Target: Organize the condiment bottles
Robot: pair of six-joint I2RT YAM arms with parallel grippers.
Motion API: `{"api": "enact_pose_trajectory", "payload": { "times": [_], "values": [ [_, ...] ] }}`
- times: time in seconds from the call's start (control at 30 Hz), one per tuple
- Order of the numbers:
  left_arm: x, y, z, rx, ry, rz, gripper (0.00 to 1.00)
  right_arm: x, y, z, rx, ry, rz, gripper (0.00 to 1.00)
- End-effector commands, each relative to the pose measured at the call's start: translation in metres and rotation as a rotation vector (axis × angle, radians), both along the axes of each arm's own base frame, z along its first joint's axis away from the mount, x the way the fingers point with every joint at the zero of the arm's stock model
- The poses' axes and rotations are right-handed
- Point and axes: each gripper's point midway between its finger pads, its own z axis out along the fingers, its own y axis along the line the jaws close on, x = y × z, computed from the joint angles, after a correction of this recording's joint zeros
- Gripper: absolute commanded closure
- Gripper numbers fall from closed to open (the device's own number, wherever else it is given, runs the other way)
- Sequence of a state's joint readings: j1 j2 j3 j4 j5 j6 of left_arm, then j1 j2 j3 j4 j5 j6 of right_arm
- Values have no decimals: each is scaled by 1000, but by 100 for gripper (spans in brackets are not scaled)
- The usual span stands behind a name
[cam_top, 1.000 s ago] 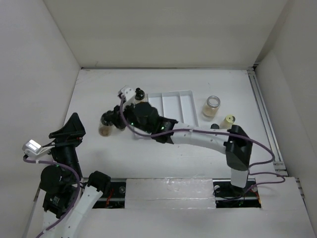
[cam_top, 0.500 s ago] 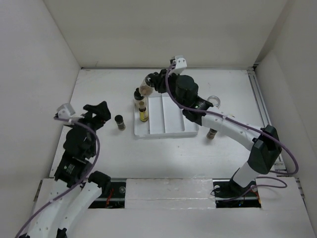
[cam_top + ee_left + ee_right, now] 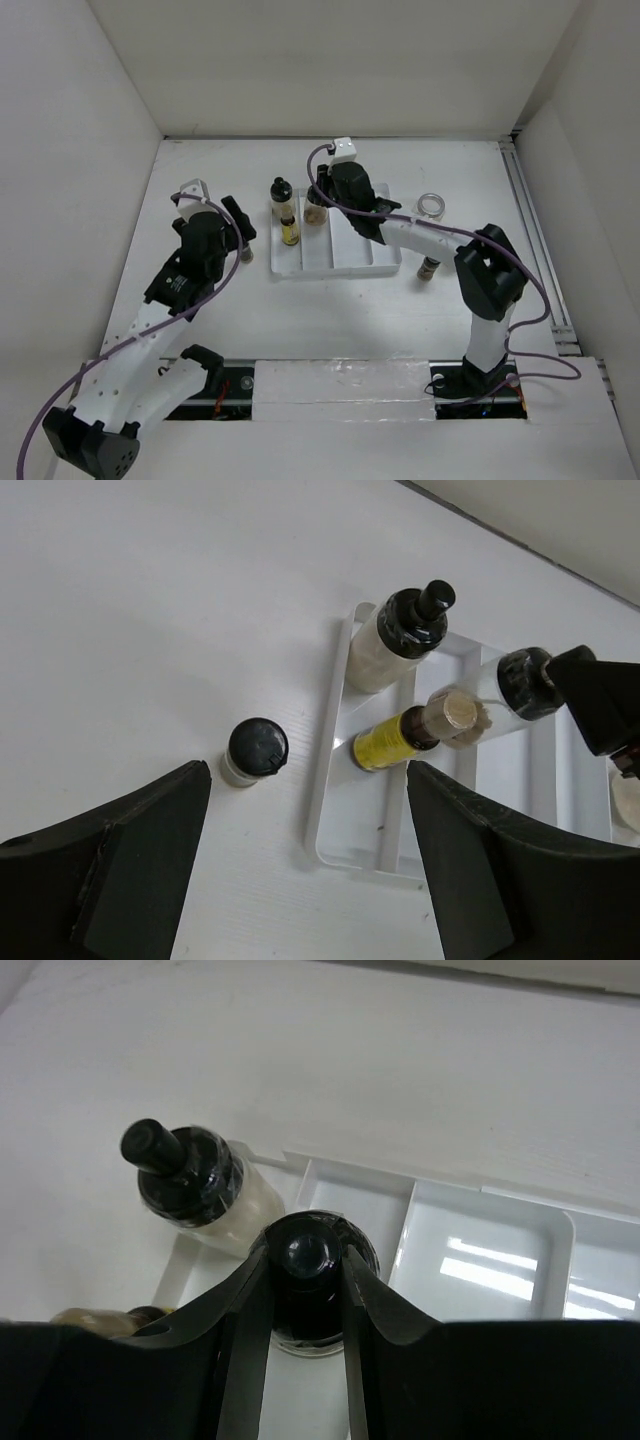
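My right claw pinches the glossy round black cap of a clear bottle. It stands in the white moulded tray, one compartment over from a pale pump-top bottle and a yellow bottle. My left claw gapes wide near a squat black-lidded jar on the matte white bench, just beside the tray. My fingers leave the clamped bottle's contents in view.

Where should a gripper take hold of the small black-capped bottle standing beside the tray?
Probably come straight down and close on the small bottle at its cap: it stands upright, apart from the tray, nothing crowding its sides.
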State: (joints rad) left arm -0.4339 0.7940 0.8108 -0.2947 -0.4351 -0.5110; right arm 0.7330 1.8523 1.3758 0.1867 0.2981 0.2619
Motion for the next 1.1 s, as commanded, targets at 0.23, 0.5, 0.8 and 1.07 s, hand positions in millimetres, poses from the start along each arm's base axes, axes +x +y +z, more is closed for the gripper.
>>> {"api": "enact_pose_trajectory", "payload": {
  "times": [0.23,0.5,0.8,1.07],
  "values": [
    [14,-6,-13,74,104,-24,25,39,11,34,7,-126,-58,73],
    [18,-7,-24,96,142,-17,29,52,16,6,-43,-106,-79,64],
    [25,-4,-52,154,229,11,32,33,18,40,13,-135,-53,25],
    [32,-5,-78,188,325,28,32,-14,-8,113,120,-194,-13,19]
  ]
}}
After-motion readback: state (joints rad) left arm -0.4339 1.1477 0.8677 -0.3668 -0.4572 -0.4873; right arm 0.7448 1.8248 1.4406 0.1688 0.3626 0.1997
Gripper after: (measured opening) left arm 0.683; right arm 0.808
